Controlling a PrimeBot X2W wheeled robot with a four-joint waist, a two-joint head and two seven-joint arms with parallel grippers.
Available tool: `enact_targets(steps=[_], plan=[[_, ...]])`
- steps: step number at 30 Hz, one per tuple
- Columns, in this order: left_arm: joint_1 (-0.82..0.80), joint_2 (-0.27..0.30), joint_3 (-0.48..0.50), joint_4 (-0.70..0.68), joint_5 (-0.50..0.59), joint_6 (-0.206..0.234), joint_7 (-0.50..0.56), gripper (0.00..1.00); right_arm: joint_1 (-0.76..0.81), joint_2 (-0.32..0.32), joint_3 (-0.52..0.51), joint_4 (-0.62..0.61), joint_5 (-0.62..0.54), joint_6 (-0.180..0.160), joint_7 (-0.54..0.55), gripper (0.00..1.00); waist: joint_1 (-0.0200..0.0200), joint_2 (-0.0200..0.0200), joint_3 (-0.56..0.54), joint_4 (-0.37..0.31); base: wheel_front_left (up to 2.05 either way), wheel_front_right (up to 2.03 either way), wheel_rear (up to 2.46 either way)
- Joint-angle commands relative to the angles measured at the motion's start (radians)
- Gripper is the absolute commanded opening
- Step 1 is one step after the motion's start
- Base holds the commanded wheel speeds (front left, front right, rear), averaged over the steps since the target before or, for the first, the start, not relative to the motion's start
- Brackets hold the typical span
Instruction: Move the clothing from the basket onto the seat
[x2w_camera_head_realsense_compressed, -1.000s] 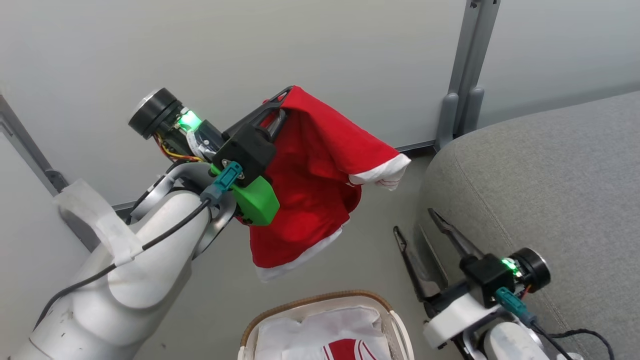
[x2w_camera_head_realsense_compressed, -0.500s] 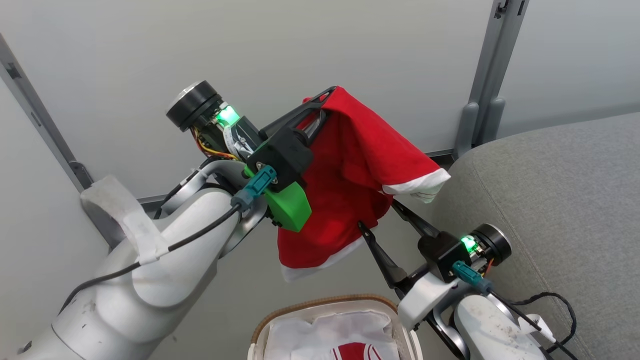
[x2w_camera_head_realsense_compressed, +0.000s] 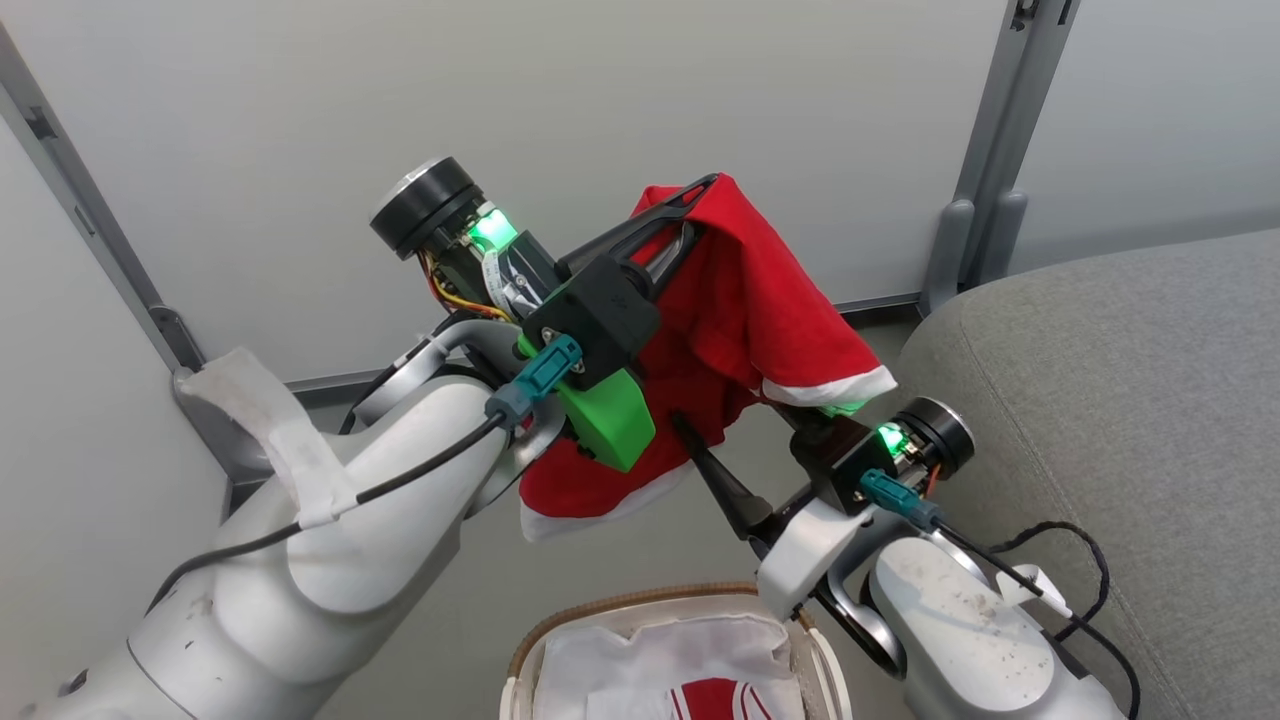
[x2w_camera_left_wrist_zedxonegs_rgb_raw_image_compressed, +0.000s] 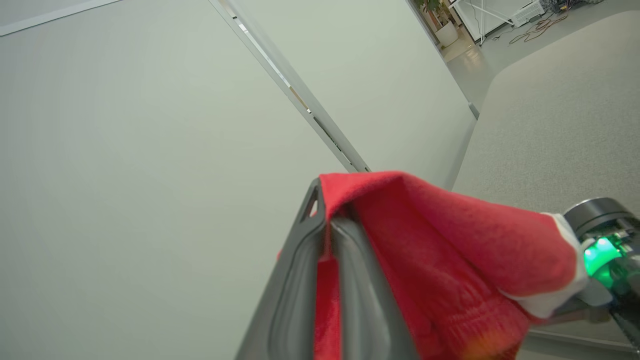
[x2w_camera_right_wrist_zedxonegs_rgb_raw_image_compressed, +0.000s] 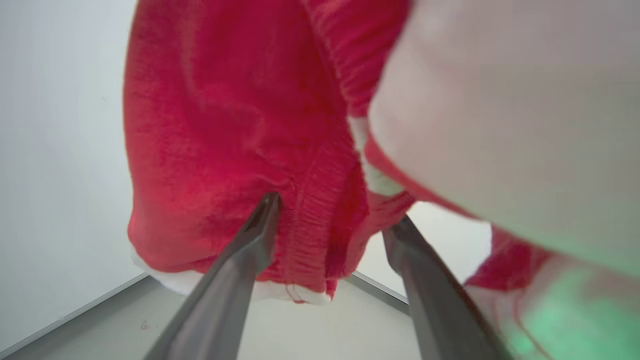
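Our right gripper (x2w_camera_head_realsense_compressed: 735, 420) is spread open, with one dark prong on each side of a hanging fold of the red garment (x2w_camera_head_realsense_compressed: 740, 300). In the right wrist view the cloth sits between the prongs and is not pinched. Above it and to our left, our left gripper (x2w_camera_head_realsense_compressed: 700, 190) is clamped on the garment's top edge. The cloth drapes down and to our right from that grip, towards the open right gripper. The garment hangs in the air, above the basket (x2w_camera_head_realsense_compressed: 640, 605) and beside the seat (x2w_camera_head_realsense_compressed: 1100, 400), which lies to our right. The right arm is nearer the seat, so we judge the carry must go rightward. Another red piece (x2w_camera_head_realsense_compressed: 715, 695) lies in the basket.
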Motion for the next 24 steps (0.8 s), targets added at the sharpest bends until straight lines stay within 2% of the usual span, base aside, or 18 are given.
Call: enact_targets(steps=[1,2,3,4,6,19,20,21,22,23,24], plan=[[-0.018,-0.004,-0.002,0.004,-0.005,0.001,-0.006,0.0,-0.016,-0.003,0.017,0.009,0.013,-0.001,-0.002,1.0,0.0,0.0,0.001,0.0,0.0,0.0,0.0],[-0.019,-0.005,-0.001,0.008,-0.009,0.001,-0.007,0.0,-0.022,-0.004,0.025,0.012,0.019,-0.001,-0.002,1.0,0.0,0.0,0.002,0.0,0.0,0.0,0.0],[-0.019,-0.006,0.0,0.014,-0.013,0.003,-0.006,0.0,-0.029,-0.003,0.038,0.018,0.027,-0.001,-0.002,0.42,0.0,0.0,0.003,0.0,0.0,0.0,0.0],[-0.017,-0.006,0.002,0.019,-0.016,0.005,-0.004,0.0,-0.035,-0.003,0.044,0.02,0.03,-0.001,-0.002,0.32,0.0,0.0,0.004,0.0,0.0,0.0,0.0],[-0.009,-0.004,0.008,0.032,-0.027,0.009,-0.002,0.0,-0.043,-0.003,0.057,0.024,0.038,-0.001,-0.002,0.02,0.0,0.0,0.006,-0.001,0.0,0.0,0.0],[0.032,0.04,0.053,0.172,-0.081,0.038,-0.013,0.0,-0.005,-0.004,0.063,-0.027,0.031,-0.001,-0.002,0.0,0.0,0.0,0.024,-0.022,0.0,0.0,0.0],[0.035,0.041,0.058,0.184,-0.087,0.041,-0.016,0.03,-0.004,-0.003,0.06,-0.035,0.031,-0.001,-0.002,0.0,0.0,0.0,0.025,-0.025,0.0,0.0,0.0],[0.04,0.04,0.062,0.193,-0.096,0.044,-0.018,0.12,-0.001,-0.003,0.057,-0.043,0.03,-0.001,-0.002,0.0,0.0,0.0,0.027,-0.027,0.0,0.0,0.0],[0.049,0.039,0.067,0.206,-0.108,0.045,-0.023,0.31,0.004,-0.003,0.054,-0.053,0.03,-0.001,-0.002,0.0,0.0,0.0,0.028,-0.03,0.0,0.0,0.0],[0.056,0.038,0.07,0.214,-0.116,0.045,-0.027,0.33,0.008,-0.004,0.051,-0.061,0.029,-0.001,-0.002,0.0,0.0,0.0,0.029,-0.032,0.0,0.0,0.0],[0.065,0.036,0.074,0.223,-0.124,0.046,-0.034,0.43,0.012,-0.004,0.047,-0.071,0.027,-0.001,-0.002,0.0,0.0,0.0,0.03,-0.035,0.0,0.0,0.0]])
